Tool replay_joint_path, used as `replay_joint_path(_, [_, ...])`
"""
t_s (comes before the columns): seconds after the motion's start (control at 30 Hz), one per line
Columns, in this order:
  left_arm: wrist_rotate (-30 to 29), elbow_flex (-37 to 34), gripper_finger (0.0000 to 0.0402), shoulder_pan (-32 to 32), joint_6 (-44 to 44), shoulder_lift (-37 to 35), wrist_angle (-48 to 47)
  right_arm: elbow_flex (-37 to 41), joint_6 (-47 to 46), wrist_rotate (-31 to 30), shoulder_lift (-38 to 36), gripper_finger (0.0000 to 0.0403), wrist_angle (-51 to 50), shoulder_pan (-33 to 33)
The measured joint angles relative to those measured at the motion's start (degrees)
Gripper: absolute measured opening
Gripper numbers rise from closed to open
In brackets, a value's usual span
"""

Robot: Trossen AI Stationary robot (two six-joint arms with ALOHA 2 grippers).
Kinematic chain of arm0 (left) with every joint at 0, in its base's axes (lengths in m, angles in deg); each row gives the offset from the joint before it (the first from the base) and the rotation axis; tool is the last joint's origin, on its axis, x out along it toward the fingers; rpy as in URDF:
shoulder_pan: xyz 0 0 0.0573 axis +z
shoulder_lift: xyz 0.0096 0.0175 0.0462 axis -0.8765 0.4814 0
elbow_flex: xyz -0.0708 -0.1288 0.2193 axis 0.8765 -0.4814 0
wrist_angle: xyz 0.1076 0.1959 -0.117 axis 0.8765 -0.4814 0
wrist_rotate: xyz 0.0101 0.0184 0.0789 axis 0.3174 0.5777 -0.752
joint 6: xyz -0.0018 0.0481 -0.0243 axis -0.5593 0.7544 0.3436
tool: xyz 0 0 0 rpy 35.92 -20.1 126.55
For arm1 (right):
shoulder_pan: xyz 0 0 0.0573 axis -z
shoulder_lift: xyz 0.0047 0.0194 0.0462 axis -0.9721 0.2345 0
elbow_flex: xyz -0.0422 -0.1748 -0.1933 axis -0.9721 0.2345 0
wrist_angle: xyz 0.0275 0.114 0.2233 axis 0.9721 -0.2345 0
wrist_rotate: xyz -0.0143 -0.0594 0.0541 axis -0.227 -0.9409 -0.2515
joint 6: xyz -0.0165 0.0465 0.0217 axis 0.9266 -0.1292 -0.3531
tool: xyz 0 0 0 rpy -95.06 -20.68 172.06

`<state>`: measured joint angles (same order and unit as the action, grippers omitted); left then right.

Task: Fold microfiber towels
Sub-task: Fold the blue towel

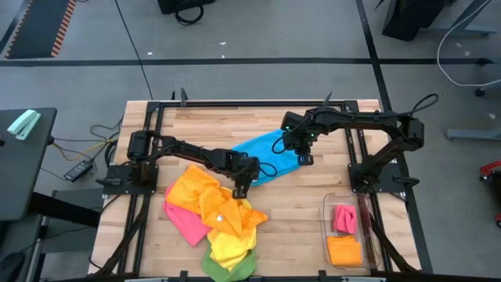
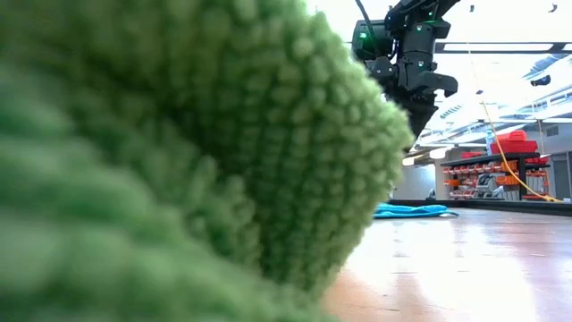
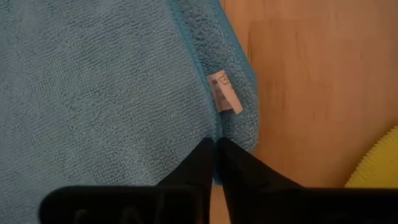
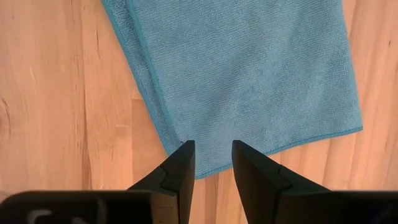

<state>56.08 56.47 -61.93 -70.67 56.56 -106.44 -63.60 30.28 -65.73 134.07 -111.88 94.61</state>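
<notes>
Nearest the camera, at the bottom centre of the high view, a heap of microfiber towels (image 1: 215,223) lies crumpled on the table (image 1: 313,211): orange, pink, yellow and a green one (image 2: 179,161) whose looped pile fills the low view's left side. At lower right a clear plastic bin (image 1: 350,231) holds a pink and an orange cloth.

Just above the heap, the left tool (image 1: 240,188) is pressed together on the lower left edge of the blue towel (image 1: 270,157), pinching the hemmed border beside a small white tag (image 3: 225,93). Farther up, the right tool (image 1: 304,159) hovers over the towel's right end, its fingers (image 4: 180,171) spread a little and holding nothing.

The step in hand looks like gripping the blue towel's corners for a fold. Next, the right tool likely needs to drop and close on its own corner. The cloth is soft, flat, doubled along one edge.
</notes>
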Motion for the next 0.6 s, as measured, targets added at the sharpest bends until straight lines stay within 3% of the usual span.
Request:
replay_joint_path(0.1, [0.03, 0.0, 0.0008, -0.03, 0.09, 0.0, 0.0, 0.0, 0.39, 0.0, 0.0, 0.0115, 0.28, 0.0])
replay_joint_path(0.6, [1.67, 0.17, 0.0007, 0.0, 0.29, -5.64, 0.17, 0.0, 0.41, 0.0, 0.0, 0.0115, 0.46, 0.0])
